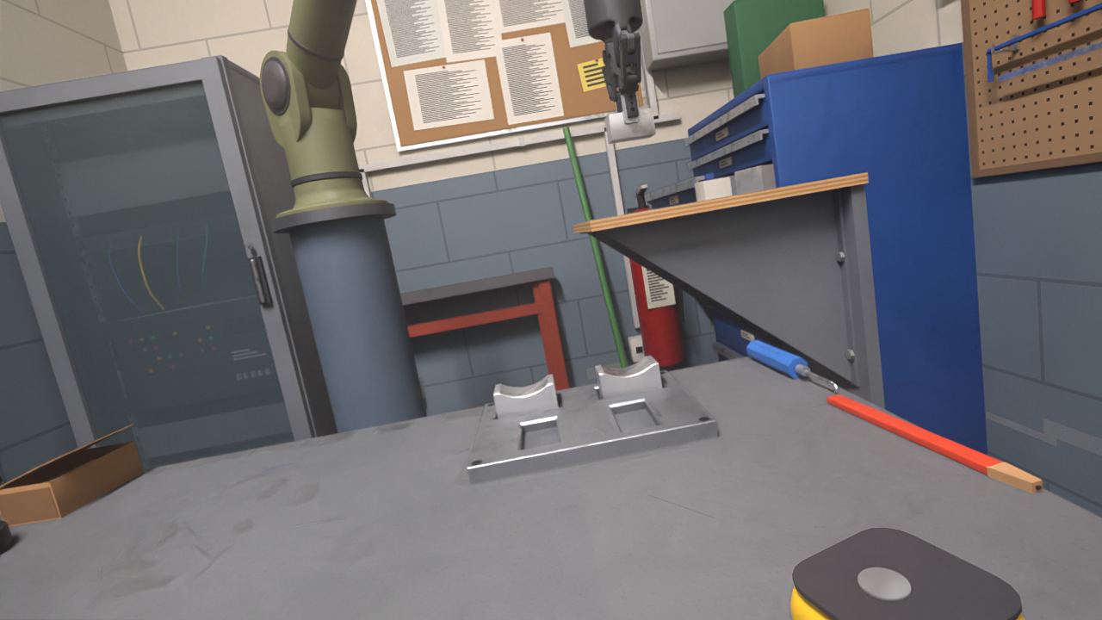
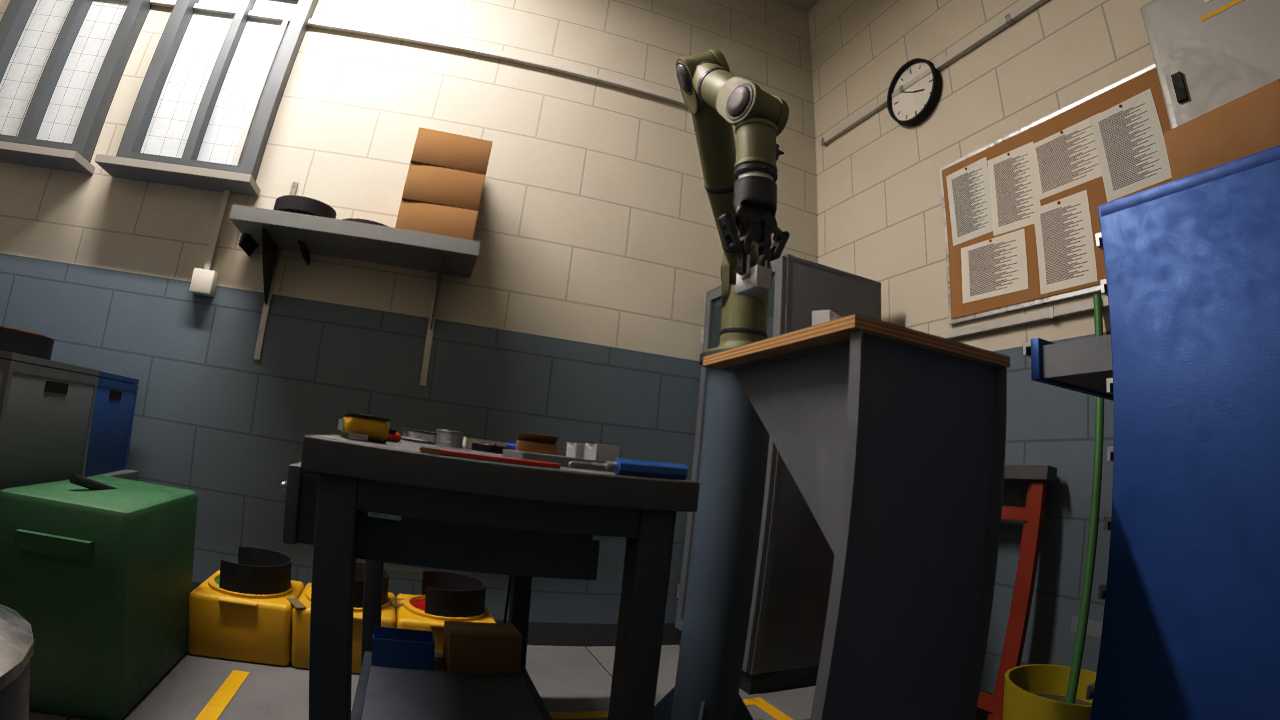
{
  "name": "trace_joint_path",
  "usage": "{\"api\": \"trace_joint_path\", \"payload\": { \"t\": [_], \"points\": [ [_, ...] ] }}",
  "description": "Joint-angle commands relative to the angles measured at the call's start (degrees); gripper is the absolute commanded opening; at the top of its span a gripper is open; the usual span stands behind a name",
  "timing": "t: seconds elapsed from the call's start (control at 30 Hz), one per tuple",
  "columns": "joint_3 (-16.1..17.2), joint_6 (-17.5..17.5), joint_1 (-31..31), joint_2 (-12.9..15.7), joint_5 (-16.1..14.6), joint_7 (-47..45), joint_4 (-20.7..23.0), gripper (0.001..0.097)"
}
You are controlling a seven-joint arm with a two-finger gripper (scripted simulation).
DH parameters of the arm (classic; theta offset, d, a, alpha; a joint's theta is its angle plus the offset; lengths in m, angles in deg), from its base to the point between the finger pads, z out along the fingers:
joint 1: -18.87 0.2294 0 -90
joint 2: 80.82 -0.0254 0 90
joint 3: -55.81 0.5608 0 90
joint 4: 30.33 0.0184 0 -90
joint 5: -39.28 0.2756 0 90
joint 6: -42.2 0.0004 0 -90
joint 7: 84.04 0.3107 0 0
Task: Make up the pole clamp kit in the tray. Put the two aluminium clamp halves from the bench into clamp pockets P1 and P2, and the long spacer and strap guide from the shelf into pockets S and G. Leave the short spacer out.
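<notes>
Two pale blocks (image 1: 734, 183) left on the wooden-topped shelf are partly hidden by its front edge; I cannot tell which part is which. High above the shelf's left end a third small pale block (image 1: 630, 127) hangs clamped in my gripper (image 1: 630, 116); I cannot tell whether it is a spacer or the strap guide. From the second side camera the gripper (image 2: 755, 271) and its block (image 2: 754, 285) are above the shelf's left end. On the bench the metal tray (image 1: 589, 424) carries the two aluminium clamp halves (image 1: 525, 395) (image 1: 628, 377) in its rear pockets. Its two square front pockets (image 1: 539, 432) (image 1: 634, 416) hold nothing.
Behind the bench stand the arm's blue pedestal (image 1: 354, 316), a glass-fronted cabinet (image 1: 146, 262) and a red-framed table (image 1: 485, 324). The shelf unit (image 1: 759, 262) overhangs the bench's right rear. A blue-handled screwdriver (image 1: 782, 360) and a red bar (image 1: 928, 442) lie along the right edge.
</notes>
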Motion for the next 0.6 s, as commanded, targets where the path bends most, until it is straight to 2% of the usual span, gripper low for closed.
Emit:
{"api": "trace_joint_path", "payload": {
  "t": [0.0, 0.27, 0.57],
  "points": [
    [-0.2, -0.1, -0.1, -0.1, 0.2, 0.1, 0.2, 0.008],
    [-3.2, -0.7, -0.7, 0.3, 3.7, 2.3, 2.2, 0.008],
    [-9.6, -2.1, -2.0, 1.1, 10.9, 6.9, 6.6, 0.008]
  ]
}}
